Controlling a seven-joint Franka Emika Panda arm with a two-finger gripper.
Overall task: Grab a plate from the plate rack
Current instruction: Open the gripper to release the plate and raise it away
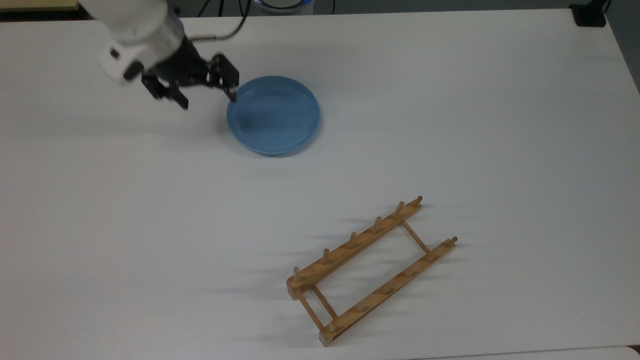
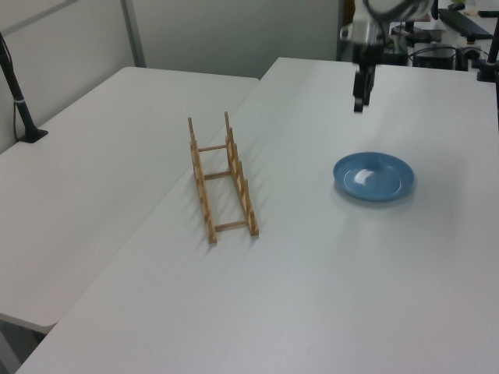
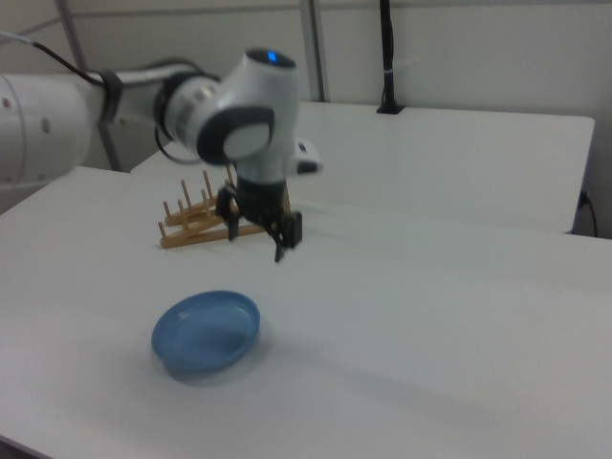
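The light-blue plate [image 1: 273,115] lies flat on the white table, apart from the plate rack; it also shows as plate [image 2: 373,176] and plate [image 3: 206,332]. The wooden plate rack [image 1: 372,270] stands bare of plates toward the top view's lower right, seen too as rack [image 2: 222,179] and rack [image 3: 196,222]. My gripper [image 1: 209,99] hangs open above the table beside the plate's rim on the top view's left, holding nothing. From the sides, the gripper [image 2: 359,101] and gripper [image 3: 256,247] sit well above the plate.
A black block [image 1: 590,15] sits at the table's far corner on the top view's right. A second white table with a black post [image 2: 19,101] adjoins on the left view's left. Open tabletop lies between plate and rack.
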